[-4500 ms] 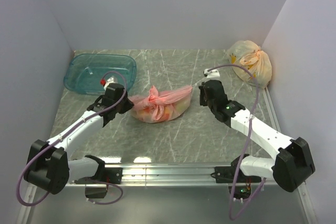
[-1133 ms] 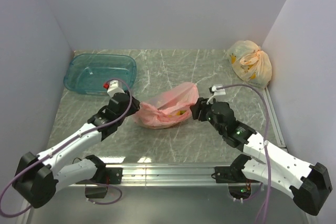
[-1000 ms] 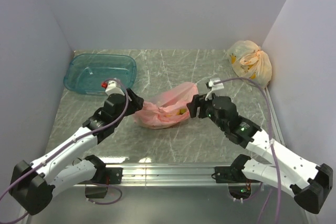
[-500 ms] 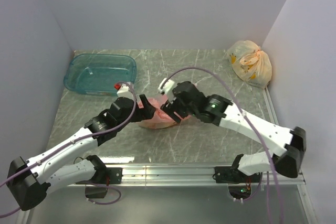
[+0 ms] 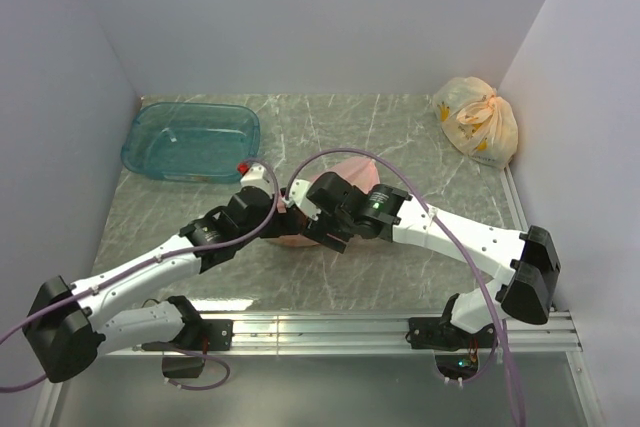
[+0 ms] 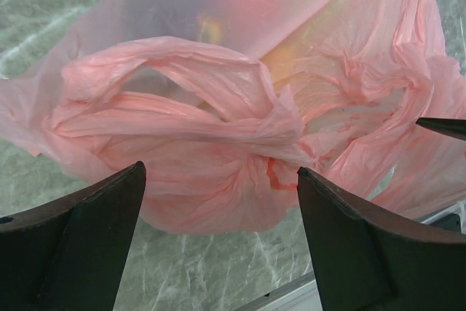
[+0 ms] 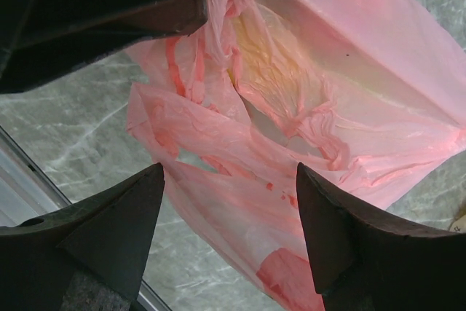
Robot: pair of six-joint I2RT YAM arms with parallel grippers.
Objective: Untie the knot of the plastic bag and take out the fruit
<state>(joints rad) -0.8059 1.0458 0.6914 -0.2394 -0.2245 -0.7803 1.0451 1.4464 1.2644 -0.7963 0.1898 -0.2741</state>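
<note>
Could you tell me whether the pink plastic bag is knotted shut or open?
Apparently still knotted: on the plastic bag, the handles are twisted together in a loose knot.

Teal tub [image 5: 190, 139], tied yellow bag [image 5: 477, 130]

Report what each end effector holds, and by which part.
Nothing held: left end effector and right end effector stand open at the plastic bag.

The plastic bag [image 5: 348, 165] lies on the table [image 5: 400, 127], tub [image 5: 190, 139] behind-left, second bag [image 5: 478, 119] behind-right.
</note>
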